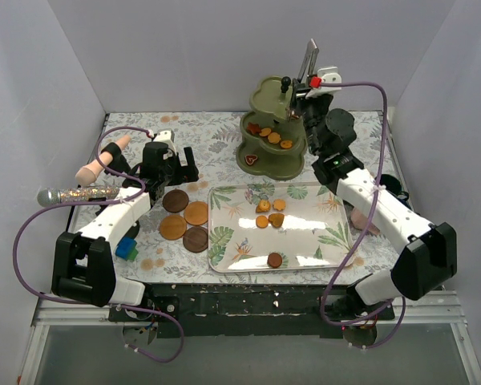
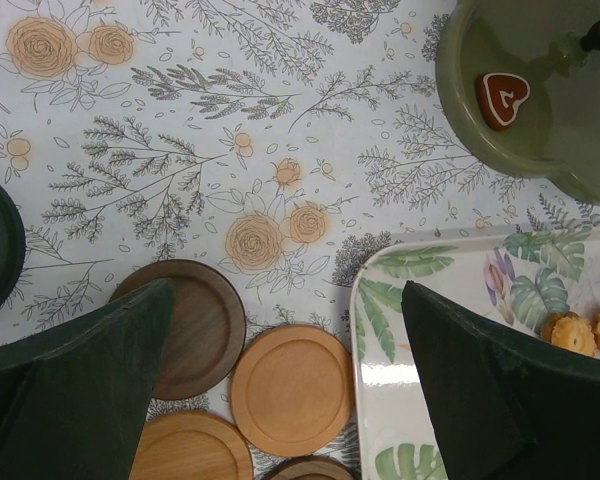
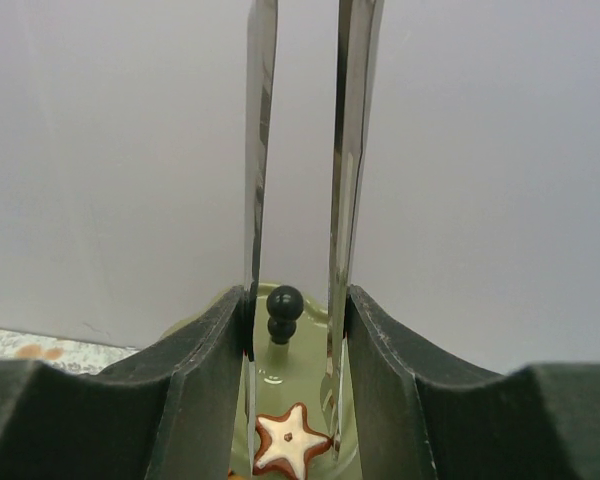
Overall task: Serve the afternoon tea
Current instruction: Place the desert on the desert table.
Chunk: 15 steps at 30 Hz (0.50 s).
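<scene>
The olive-green stand (image 1: 272, 120) stands at the back, with round biscuits (image 1: 269, 135) on its middle tier and a heart biscuit (image 2: 503, 98) on the bottom tier. My right gripper (image 1: 303, 95) hangs beside the black knob (image 3: 284, 305), shut on the metal tongs (image 3: 347, 150). A star biscuit (image 3: 292, 440) sits between the tong tips over the green tier; I cannot tell whether it is pinched. More biscuits (image 1: 270, 215) lie on the leaf-print tray (image 1: 224, 241). My left gripper (image 2: 288, 292) hovers open above several brown coasters (image 2: 292, 388), holding nothing.
A glittery microphone (image 1: 76, 195) and a pink object (image 1: 96, 164) lie at the far left. Small blue and green things (image 1: 127, 249) sit beside the left arm. Another pink object (image 1: 361, 220) shows under the right arm. White walls enclose the flowered tablecloth.
</scene>
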Motion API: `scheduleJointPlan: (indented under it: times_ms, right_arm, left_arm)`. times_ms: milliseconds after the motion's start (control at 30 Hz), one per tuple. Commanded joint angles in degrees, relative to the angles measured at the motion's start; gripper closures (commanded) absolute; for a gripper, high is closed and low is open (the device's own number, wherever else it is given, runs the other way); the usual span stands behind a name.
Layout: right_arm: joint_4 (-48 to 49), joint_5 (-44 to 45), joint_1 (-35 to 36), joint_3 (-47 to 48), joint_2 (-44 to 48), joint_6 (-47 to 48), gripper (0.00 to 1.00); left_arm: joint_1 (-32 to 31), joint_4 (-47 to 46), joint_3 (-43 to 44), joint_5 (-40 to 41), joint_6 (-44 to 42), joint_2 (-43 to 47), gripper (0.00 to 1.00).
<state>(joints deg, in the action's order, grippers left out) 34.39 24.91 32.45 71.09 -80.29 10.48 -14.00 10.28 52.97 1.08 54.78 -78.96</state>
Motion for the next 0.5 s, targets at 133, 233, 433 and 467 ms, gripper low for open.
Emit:
scheduleJointPlan:
  times_ms: [133, 233, 433, 467]
  right_arm:
    - [-0.5, -4.2, -4.1, 10.4, -6.5, -0.2, 0.62]
    - [-1.8, -4.9, -4.7, 11.8, -7.9, -0.7, 0.61]
    - [-2.4, -5.7, -5.6, 13.0, -10.0, -1.2, 0.59]
    - [-2.5, -6.0, -5.8, 13.4, -10.2, -1.3, 0.59]
  left_arm:
    - [0.1, 0.0, 1.0, 1.5, -1.0, 2.1, 0.02]
    - [0.1, 0.0, 1.0, 1.5, -1.0, 2.0, 0.02]
    - [0.1, 0.0, 1.2, 1.3, -1.0, 1.9, 0.02]
    - [0.0, 0.0, 1.2, 1.3, -1.0, 1.8, 0.02]
